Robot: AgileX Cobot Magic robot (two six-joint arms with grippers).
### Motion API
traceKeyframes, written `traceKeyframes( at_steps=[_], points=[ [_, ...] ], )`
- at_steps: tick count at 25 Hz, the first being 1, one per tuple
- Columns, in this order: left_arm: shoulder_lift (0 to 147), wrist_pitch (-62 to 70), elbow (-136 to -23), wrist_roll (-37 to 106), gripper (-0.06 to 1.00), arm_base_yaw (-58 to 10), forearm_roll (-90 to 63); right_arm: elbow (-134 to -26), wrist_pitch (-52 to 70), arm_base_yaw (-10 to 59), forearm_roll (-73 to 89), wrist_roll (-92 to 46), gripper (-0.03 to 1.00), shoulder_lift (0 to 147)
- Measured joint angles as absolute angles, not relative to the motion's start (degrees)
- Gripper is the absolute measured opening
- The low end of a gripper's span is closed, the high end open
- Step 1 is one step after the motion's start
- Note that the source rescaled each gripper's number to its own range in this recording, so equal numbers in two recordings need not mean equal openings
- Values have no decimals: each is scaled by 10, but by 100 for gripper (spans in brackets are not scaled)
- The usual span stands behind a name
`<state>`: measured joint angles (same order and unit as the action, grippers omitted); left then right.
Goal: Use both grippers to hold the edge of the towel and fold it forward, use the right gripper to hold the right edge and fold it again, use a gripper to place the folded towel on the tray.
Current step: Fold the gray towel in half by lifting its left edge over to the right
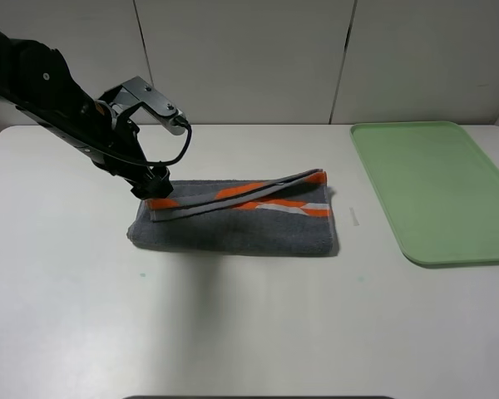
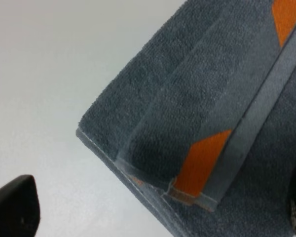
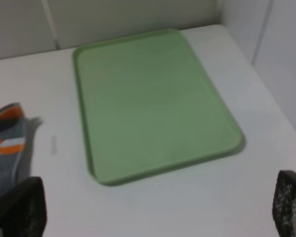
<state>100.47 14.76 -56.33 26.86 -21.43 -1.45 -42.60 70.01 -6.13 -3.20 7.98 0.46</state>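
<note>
Lying once-folded mid-frame, the towel (image 1: 233,231) awaits its second fold; left pincer (image 1: 160,194) and right pincer (image 3: 153,207) gape empty, the latter must take the right edge (image 1: 333,218).

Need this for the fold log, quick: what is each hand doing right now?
Left hand: open, over the towel corner, holding nothing.
Right hand: open, holding nothing, facing the tray.

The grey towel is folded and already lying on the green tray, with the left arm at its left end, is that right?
Not quite. The towel is folded, with the left end effector at its left end, but it lies on the white table, apart from the green tray to its right. The exterior high view shows this.
</note>
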Motion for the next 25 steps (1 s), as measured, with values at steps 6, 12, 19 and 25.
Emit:
traceKeyframes(
  at_steps=[6, 12, 19, 25],
  points=[
    [1005, 147, -563, 269, 100, -214, -14, -426, 700, -66, -31, 80, 100, 2],
    [1005, 147, -563, 269, 100, -214, -14, -390, 647, -66, -55, 80, 100, 2],
    [1005, 147, -563, 269, 100, -214, -14, -303, 619, -66, -50, 69, 100, 2],
    [1005, 147, -563, 269, 100, -214, -14, -285, 591, -66, -49, 62, 100, 2]
  ],
)
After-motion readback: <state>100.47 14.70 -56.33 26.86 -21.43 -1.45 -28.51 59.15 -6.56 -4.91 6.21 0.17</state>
